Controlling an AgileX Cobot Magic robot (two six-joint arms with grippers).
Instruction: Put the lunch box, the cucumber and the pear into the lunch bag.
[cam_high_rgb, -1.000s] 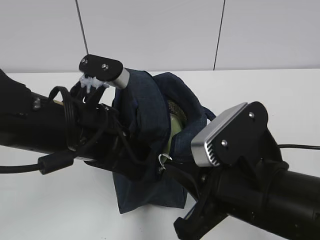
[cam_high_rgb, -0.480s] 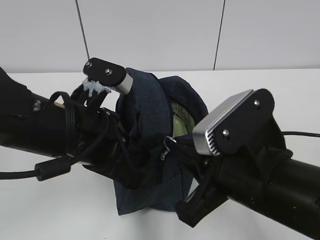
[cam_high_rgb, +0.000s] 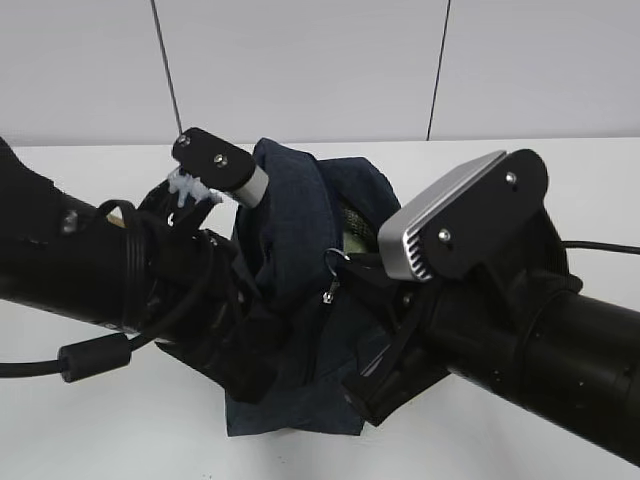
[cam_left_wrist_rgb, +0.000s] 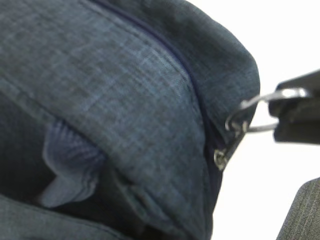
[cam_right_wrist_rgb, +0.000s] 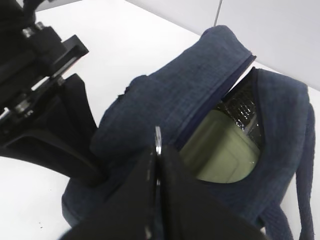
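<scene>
The boxy dark navy fabric lunch bag (cam_high_rgb: 300, 300) stands on the white table (cam_high_rgb: 560, 190), the pale sage-green lidded lunch box (cam_right_wrist_rgb: 222, 150) inside. The right gripper (cam_right_wrist_rgb: 157, 165) pinches its metal ring pull (cam_left_wrist_rgb: 250, 112); the left gripper (cam_high_rgb: 235, 330) is clamped on fabric.

Both arms reach in toward the middle of the surface from opposite sides. The right end effector (cam_right_wrist_rgb: 156, 165) is clamped tight; the left end effector (cam_high_rgb: 262, 372) is closed too, its tips hidden.
</scene>
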